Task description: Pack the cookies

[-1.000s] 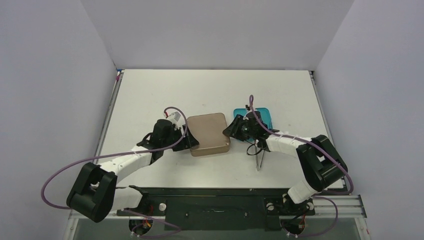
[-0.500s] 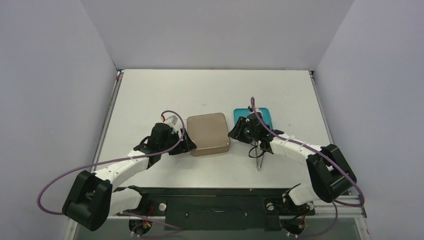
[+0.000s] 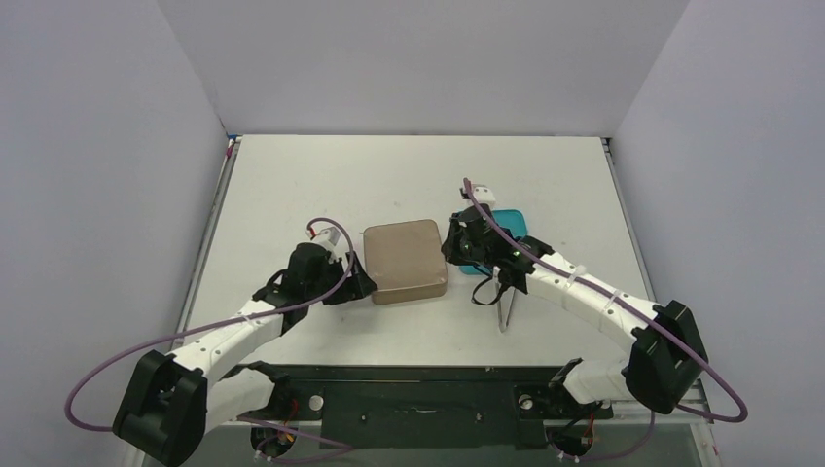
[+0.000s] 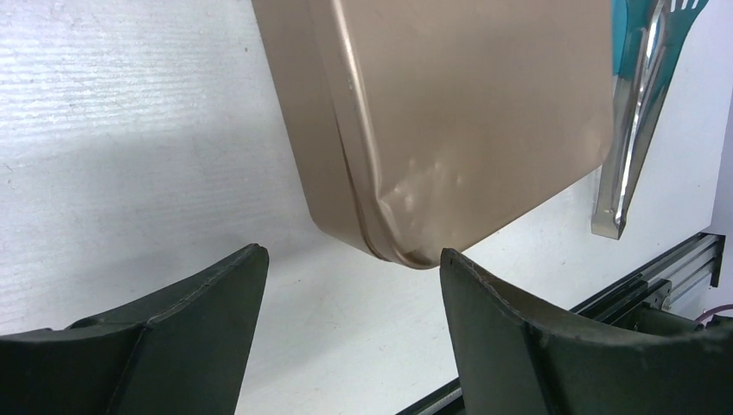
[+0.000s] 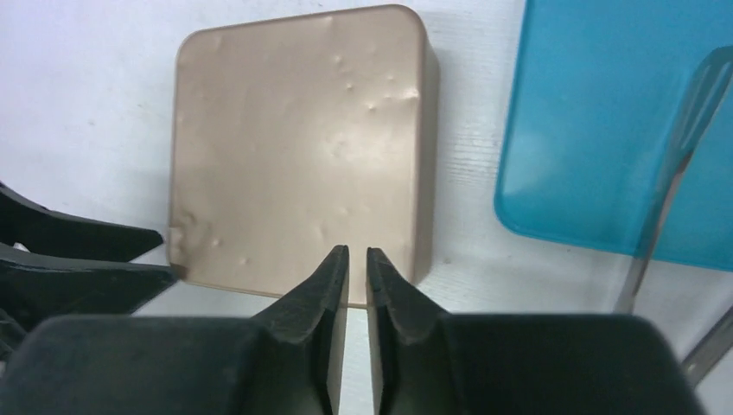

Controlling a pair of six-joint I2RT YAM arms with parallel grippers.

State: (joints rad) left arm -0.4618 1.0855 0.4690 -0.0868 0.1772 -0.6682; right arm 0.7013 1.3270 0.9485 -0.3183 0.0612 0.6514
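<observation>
A closed tan-gold tin point(image 3: 405, 260) lies at the table's middle, its lid on. No cookies show in any view. My left gripper point(image 3: 362, 284) is open at the tin's near-left corner. In the left wrist view point(image 4: 350, 255) that corner of the tin point(image 4: 458, 112) sits just beyond the fingertips, by the right finger. My right gripper point(image 3: 455, 243) is shut and empty, hovering over the tin's right edge. In the right wrist view point(image 5: 357, 252) its tips lie over the tin's point(image 5: 294, 138) near edge.
A teal tray point(image 3: 514, 226) lies right of the tin, partly under my right arm; the tweezers' head lies in it in the right wrist view point(image 5: 614, 121). Long metal tweezers point(image 3: 504, 306) lie from the tray toward the near edge. Black rail along the near edge.
My right gripper has risen and turned, staying by the tin's right edge. My left gripper has slid slightly back, staying at the tin's left corner.
</observation>
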